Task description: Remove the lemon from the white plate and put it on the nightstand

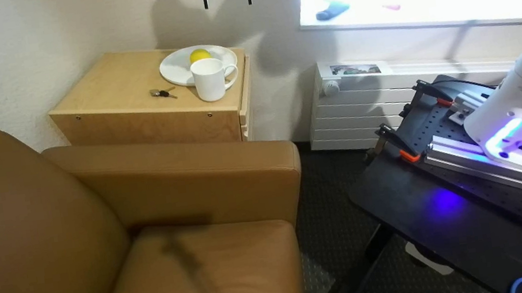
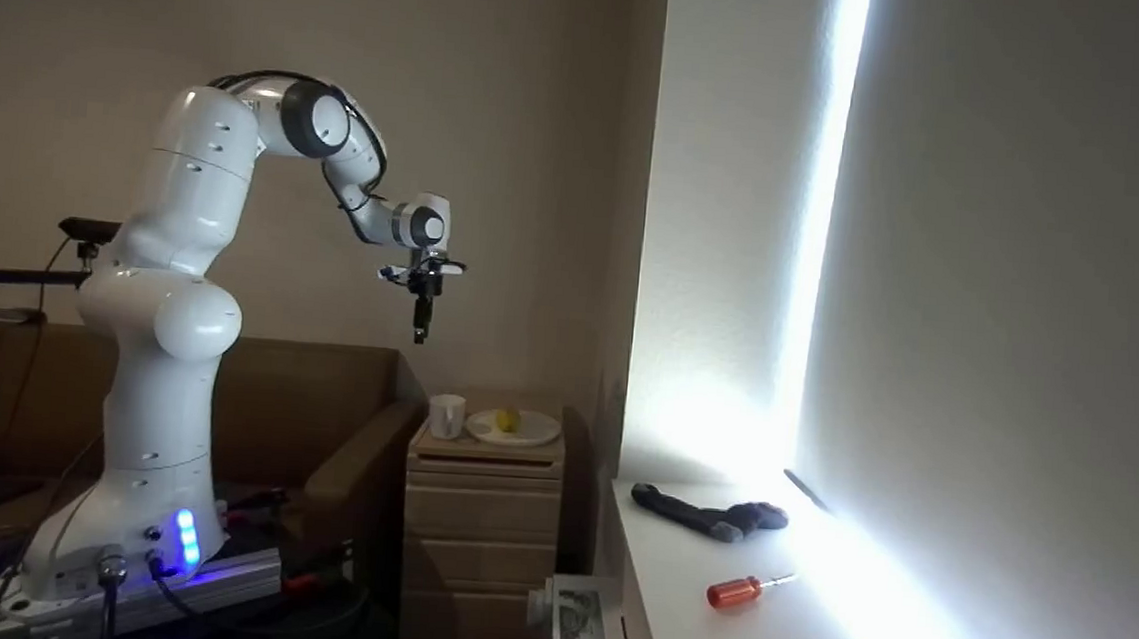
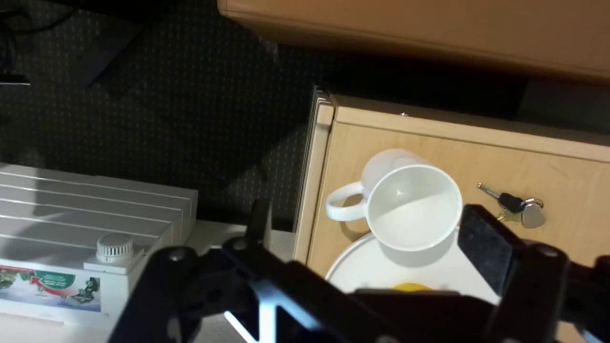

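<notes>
The lemon (image 1: 199,55) lies on the white plate (image 1: 174,71). The plate rests on the top of the tan nightstand (image 1: 116,85). In an exterior view the lemon (image 2: 507,419), plate (image 2: 544,432) and nightstand (image 2: 483,516) show from the drawer side. In the wrist view only a strip of the lemon (image 3: 412,287) shows, the gripper body hiding the rest; the plate (image 3: 352,267) is partly hidden and the nightstand (image 3: 567,176) lies beneath. My gripper (image 1: 228,5) is open and empty, well above the nightstand. It also shows edge-on (image 2: 420,339) and in the wrist view (image 3: 367,214).
A white mug (image 1: 207,80) stands at the plate's edge, handle outward; it shows in the wrist view (image 3: 413,207). Keys (image 1: 163,93) lie beside it. The brown armchair (image 1: 179,177) stands against the nightstand's side. A radiator (image 1: 356,103) and window sill (image 2: 670,607) are nearby.
</notes>
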